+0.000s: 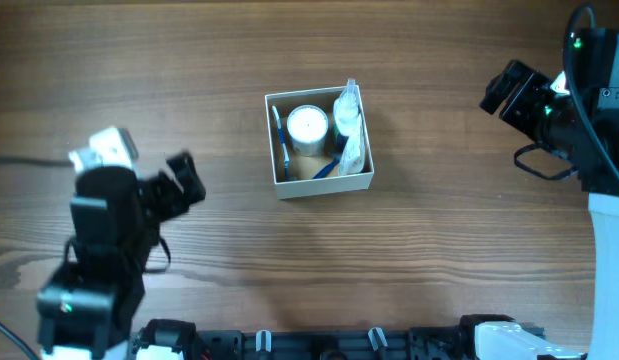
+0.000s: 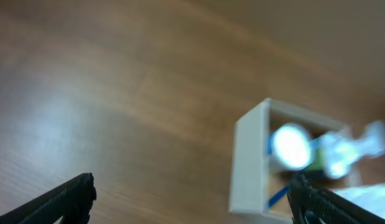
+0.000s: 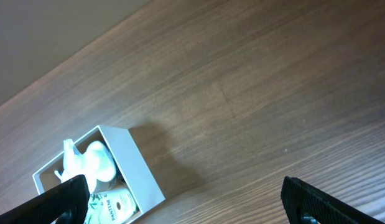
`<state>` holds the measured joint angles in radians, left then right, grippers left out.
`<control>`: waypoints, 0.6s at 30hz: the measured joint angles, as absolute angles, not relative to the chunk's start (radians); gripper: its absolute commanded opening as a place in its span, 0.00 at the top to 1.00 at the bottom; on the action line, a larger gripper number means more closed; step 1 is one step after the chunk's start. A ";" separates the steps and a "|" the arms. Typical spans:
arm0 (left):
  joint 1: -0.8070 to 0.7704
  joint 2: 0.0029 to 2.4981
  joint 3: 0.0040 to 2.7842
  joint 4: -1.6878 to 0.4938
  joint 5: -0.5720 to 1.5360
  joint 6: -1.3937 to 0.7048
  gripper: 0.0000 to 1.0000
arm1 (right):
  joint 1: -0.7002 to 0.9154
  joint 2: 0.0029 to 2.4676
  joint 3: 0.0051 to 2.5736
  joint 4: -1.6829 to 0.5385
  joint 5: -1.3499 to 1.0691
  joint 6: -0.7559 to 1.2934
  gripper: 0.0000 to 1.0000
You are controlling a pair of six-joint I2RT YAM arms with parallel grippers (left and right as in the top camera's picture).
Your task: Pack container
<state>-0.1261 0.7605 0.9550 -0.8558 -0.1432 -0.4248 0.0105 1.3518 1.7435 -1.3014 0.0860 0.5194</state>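
Note:
The container (image 1: 320, 185), a square shallow box with white walls and a tan floor, sits mid-table. Inside it are a round white jar (image 1: 307, 125), a clear plastic packet (image 1: 349, 125) along the right wall and a blue-handled item (image 1: 280, 135) along the left wall. The container also shows blurred in the left wrist view (image 2: 248, 162) and at lower left in the right wrist view (image 3: 139, 168), with a Pantene sachet (image 3: 111, 205). My left gripper (image 1: 186, 180) is open and empty, left of the container. My right gripper (image 1: 504, 90) is open and empty, far right.
The wooden table (image 1: 439, 240) spreads around the container. The arm bases and a rail (image 1: 329, 345) run along the front edge. A cable (image 1: 9, 160) lies at the far left.

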 measured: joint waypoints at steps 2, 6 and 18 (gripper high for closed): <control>-0.117 0.693 0.840 -0.812 -0.132 -0.424 0.00 | 0.010 1.352 1.744 -1.301 0.086 0.519 0.00; -0.115 0.569 0.651 -0.735 -0.120 -0.424 0.00 | 0.010 1.352 1.744 -1.301 0.086 0.519 0.00; -0.115 0.262 0.319 -0.619 -0.077 -0.425 0.00 | 0.010 1.352 1.744 -1.301 0.086 0.519 0.00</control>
